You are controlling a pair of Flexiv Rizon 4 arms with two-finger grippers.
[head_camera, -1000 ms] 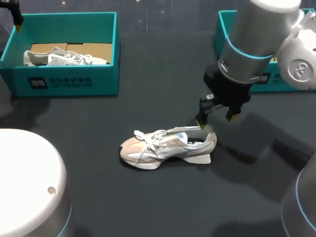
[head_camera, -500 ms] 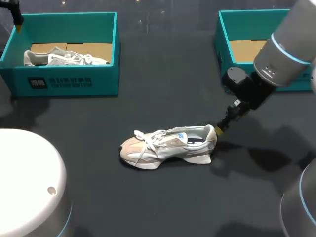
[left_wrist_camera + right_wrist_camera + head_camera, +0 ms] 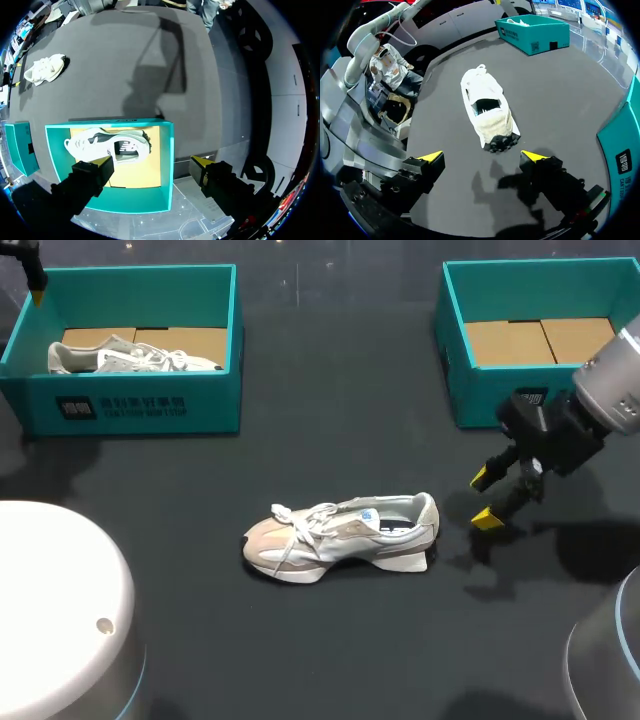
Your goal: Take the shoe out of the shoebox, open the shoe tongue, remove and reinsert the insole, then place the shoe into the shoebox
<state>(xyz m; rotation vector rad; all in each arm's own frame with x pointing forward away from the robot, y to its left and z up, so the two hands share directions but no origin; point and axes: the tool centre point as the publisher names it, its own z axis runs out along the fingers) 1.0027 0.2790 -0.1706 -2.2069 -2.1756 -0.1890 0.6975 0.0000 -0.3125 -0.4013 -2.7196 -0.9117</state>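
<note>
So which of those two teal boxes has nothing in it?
The right shoebox, near the right gripper: only bare cardboard inside. The left shoebox holds a shoe.

Left claw (image 3: 152,162): spread wide, nothing between the yellow tips, hanging above the near shoebox.
Fingers: one over the box's inside, the other out past its wall.
Near shoebox (image 3: 168,150): teal, open-topped, at the counter's (image 3: 150,50) edge.
Boxed shoe (image 3: 100,145): white, lying on its side on the brown cardboard liner (image 3: 145,172).
Loose shoe (image 3: 45,68): pale, out on the counter, well apart from the near shoebox.
Second box (image 3: 17,145): teal, along the same edge, partly seen.
</note>
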